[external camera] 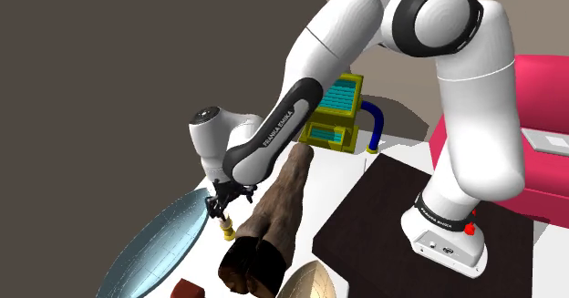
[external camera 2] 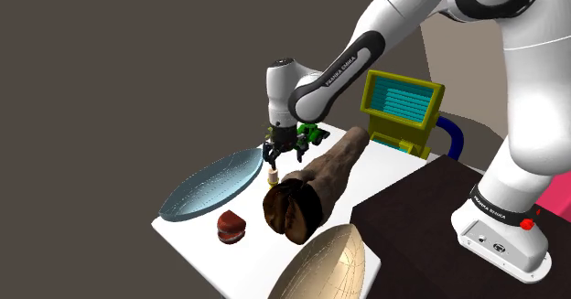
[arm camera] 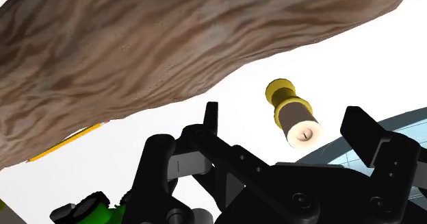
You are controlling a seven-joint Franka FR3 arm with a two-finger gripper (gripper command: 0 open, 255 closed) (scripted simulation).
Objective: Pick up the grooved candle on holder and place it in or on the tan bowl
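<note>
Grooved candle on holder (arm camera: pixel 295 117) sits untouched inside the wide-open, empty claw (arm camera: pixel 287 125).

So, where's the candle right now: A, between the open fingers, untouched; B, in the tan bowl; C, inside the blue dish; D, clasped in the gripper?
A: in the wrist view the candle sits between the spread fingers of the gripper, with a gap showing on each side.

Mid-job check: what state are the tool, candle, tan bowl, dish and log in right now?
candle on holder: upright, not gripped.
tool: open, straddling the candle without touching it.
tan bowl: nothing visible inside.
blue-grey dish: empty.
log: lying on its side beside the candle.
</note>
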